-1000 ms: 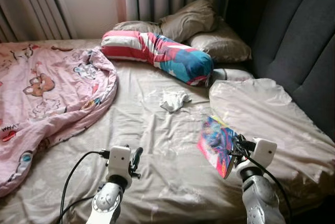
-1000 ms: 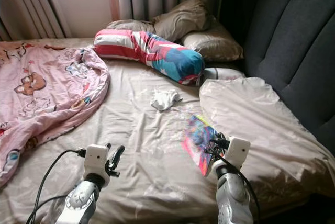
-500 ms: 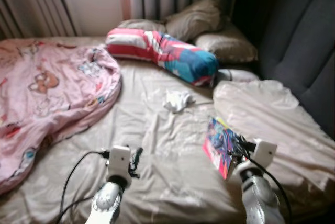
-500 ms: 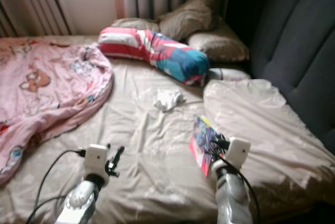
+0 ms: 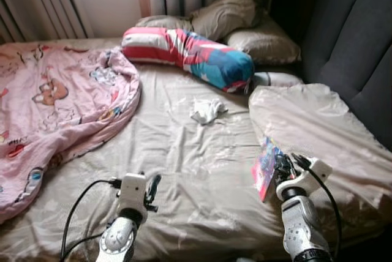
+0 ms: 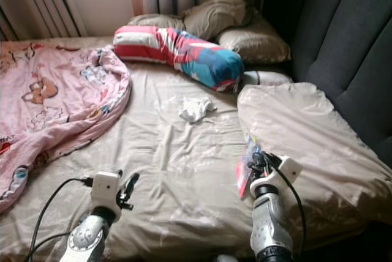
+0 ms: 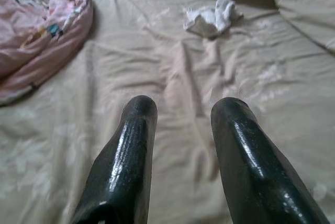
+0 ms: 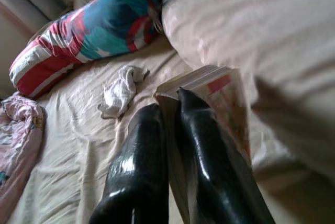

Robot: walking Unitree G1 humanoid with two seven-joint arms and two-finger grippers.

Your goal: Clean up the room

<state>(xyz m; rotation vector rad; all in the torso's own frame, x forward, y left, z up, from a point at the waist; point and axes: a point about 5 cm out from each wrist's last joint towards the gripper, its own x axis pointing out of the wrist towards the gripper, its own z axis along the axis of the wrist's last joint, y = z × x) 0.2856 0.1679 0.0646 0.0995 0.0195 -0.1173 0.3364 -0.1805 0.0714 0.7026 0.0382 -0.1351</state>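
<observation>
My right gripper (image 5: 283,165) is shut on a thin colourful book (image 5: 265,167), held on edge above the bed's near right side; the right wrist view shows both fingers (image 8: 152,145) clamped on the book (image 8: 222,85). A small crumpled white cloth (image 5: 207,110) lies mid-bed, also seen as the cloth (image 7: 212,17) ahead of my left gripper (image 7: 183,114). That left gripper (image 5: 152,187) hovers open over the bare sheet near the front edge.
A pink cartoon-print blanket (image 5: 55,103) is heaped on the left. A striped red, white and teal bolster (image 5: 190,57) and beige pillows (image 5: 239,20) lie at the back. A beige duvet (image 5: 312,127) covers the right side, beside a dark padded headboard (image 5: 349,35). Curtains hang behind.
The camera has shifted slightly. My right gripper has turned the book more edge-on and moved it a little right and down. The left arm holds its place.
</observation>
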